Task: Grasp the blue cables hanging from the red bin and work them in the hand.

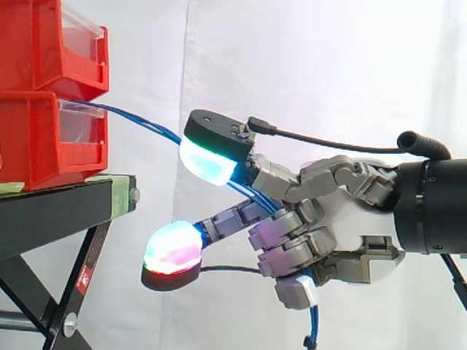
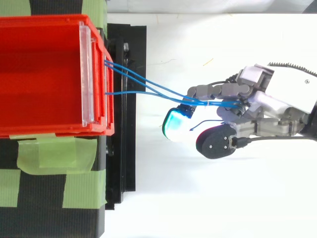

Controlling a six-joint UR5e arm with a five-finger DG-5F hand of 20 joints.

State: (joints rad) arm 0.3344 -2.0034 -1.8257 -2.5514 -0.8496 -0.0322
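Fingers curled shut round the blue cables, inside the hand well right of the red bin. Strung sloping down from the bin's front, dangling below the grasp. Black stand under the bin; open room right of the bin, against the white curtain.

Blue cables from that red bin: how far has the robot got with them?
Grasping looks done: the hand has its fingers curled round the blue cables, which run from the lower red bin into the palm and hang out below it. In hand: holding them stretched away from the bin. Left: working them between the fingers, which one moment cannot show.
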